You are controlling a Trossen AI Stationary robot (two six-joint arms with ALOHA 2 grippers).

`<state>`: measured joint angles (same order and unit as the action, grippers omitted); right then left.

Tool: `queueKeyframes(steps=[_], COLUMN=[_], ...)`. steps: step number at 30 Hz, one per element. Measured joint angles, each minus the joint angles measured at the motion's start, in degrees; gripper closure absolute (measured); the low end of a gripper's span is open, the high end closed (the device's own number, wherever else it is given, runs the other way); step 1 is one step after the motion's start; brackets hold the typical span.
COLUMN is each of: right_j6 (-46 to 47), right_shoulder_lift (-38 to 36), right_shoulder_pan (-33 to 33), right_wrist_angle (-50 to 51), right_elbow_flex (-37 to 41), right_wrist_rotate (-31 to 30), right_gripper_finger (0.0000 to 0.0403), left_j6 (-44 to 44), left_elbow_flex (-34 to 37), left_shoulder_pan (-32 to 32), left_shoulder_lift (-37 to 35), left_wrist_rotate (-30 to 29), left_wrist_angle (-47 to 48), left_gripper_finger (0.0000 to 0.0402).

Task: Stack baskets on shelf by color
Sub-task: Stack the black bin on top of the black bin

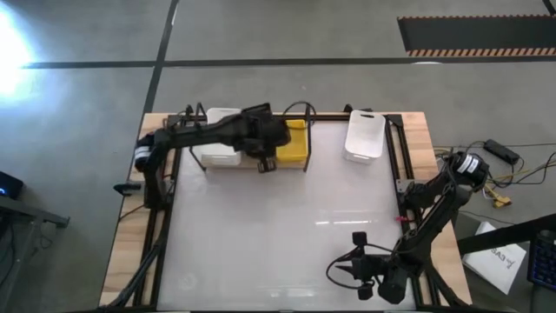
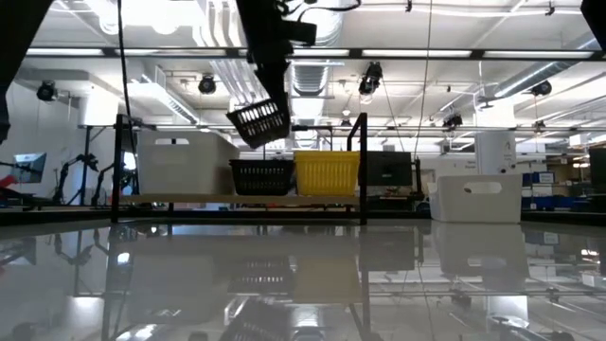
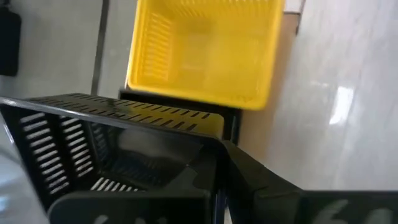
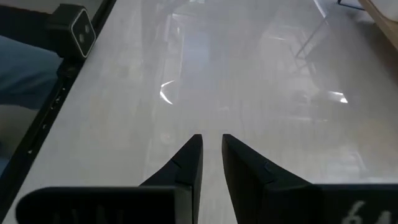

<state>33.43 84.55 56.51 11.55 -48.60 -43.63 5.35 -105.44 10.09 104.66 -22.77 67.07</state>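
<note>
Done: yellow basket and black basket on shelf, mid-frame.
Ongoing: left gripper clamping second black basket above.
Left: white basket, upper right.
Right gripper: narrow, empty.

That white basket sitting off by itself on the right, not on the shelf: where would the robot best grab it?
Probably by a long side wall of the lone white basket, coming down from above. It sits upright with its mouth open to the top, so one finger can go inside and one outside. The right tool waits nearby.
</note>
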Motion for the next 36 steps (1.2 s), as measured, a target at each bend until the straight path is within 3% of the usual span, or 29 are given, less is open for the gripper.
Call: queueKeyframes(steps=[12,22,36], right_j6=[0.6,0.5,0.6], right_shoulder_lift=[0.0,0.0,0.0], right_shoulder_pan=[0.6,0.6,0.6], right_wrist_angle=[-0.3,-0.3,-0.3], right_elbow_flex=[0.0,0.0,0.0], right_wrist_rotate=[0.0,0.1,0.1], right_gripper_finger=[0.0349,0.0349,0.0349], left_j6=[4.1,4.1,2.5], left_elbow_flex=[0.8,0.8,0.8], left_shoulder_pan=[3.3,3.4,3.6], left_shoulder_lift=[4.7,5.4,5.2], left_wrist_rotate=[4.7,4.7,4.5], left_wrist_angle=[-2.7,-1.8,-1.1], left_gripper_finger=[0.0401,0.0399,0.0300])
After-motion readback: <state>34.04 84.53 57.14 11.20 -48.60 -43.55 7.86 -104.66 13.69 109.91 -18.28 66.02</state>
